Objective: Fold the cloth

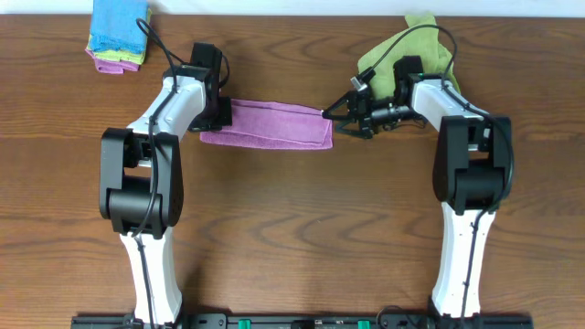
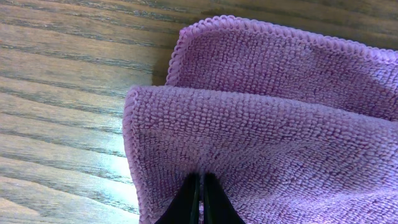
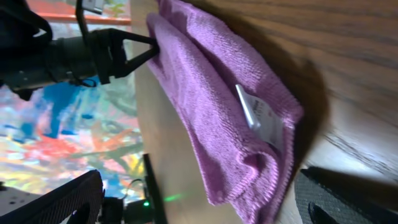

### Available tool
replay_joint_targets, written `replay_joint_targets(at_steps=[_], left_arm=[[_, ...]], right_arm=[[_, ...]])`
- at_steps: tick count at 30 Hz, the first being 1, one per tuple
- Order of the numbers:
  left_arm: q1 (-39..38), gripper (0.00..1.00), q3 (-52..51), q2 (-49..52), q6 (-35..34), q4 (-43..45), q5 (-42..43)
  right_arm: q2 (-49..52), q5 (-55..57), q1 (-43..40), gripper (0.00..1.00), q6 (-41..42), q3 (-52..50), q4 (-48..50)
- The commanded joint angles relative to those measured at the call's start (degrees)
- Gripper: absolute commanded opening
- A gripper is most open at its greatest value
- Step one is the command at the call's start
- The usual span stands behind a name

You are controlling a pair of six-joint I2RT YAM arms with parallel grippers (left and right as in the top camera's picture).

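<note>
Overhead view: the cloth (image 1: pixel 270 125) lies on the desk (image 1: pixel 292 219) between the two arms, folded into a long flat band.
Left end effector (image 2: pixel 200 186): clenched, its tips pinching the band's left end; in the left wrist view a crease runs into them.
Right end effector (image 1: pixel 335 119): released, jaws spread wide, just beside the band's right end.
White tag (image 3: pixel 261 115): on the cloth's end nearest the right wrist camera.
Green cloth (image 1: pixel 407 50): crumpled behind the right arm.
Blue folded cloth (image 1: pixel 119 27): far left corner, well apart.
</note>
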Motion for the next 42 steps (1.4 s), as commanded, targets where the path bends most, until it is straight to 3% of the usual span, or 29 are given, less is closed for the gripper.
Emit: replay_joint_targets(at_steps=[1,7,11,14,16,18,19,28,33,37,42], left_arm=[[-0.26,0.06,-0.11,2.56,-0.42,-0.39,2.97],[-0.28,0.06,-0.11,2.56,-0.50,-0.42,6.49],[-0.28,0.06,-0.09,2.56,-0.74,-0.20,7.67],[-0.28,0.06,-0.02,2.56,-1.62,-0.02,7.67],[-0.28,0.06,0.20,2.51,-1.60,-0.09,7.67],[-0.17,0.06,0.92,2.32,-1.73,-0.55,7.67],[-0.13,0.06,1.57,2.23,-1.75,-0.83,7.69],[-0.13,0.06,9.38,-1.95,-1.73,-5.16,7.50],[-0.13,0.05,9.92,-8.11,-2.71,-5.46,7.48],[-0.15,0.06,9.92,-14.08,-3.54,-5.55,7.69],[-0.15,0.06,9.92,-22.99,-5.88,-7.39,7.76]], right_arm=[[5.33,7.61,2.75,0.99,2.84,-1.16,1.36],[5.62,6.47,4.68,0.96,7.54,-1.03,6.69],[5.57,4.96,4.55,0.80,7.54,-0.33,6.29],[5.49,5.07,4.15,0.56,7.48,1.75,3.80],[5.49,5.79,3.80,0.26,7.50,3.93,1.84],[5.46,9.16,3.37,0.05,7.43,7.41,-2.23],[5.46,12.22,3.15,0.01,6.80,10.21,-5.77],[5.46,41.68,3.21,0.01,4.57,34.23,-31.30],[5.46,62.75,3.72,0.01,10.91,44.46,-42.80],[5.49,72.70,6.91,0.02,12.70,45.66,-43.19],[5.62,81.20,14.27,0.01,13.73,43.19,-36.11]])
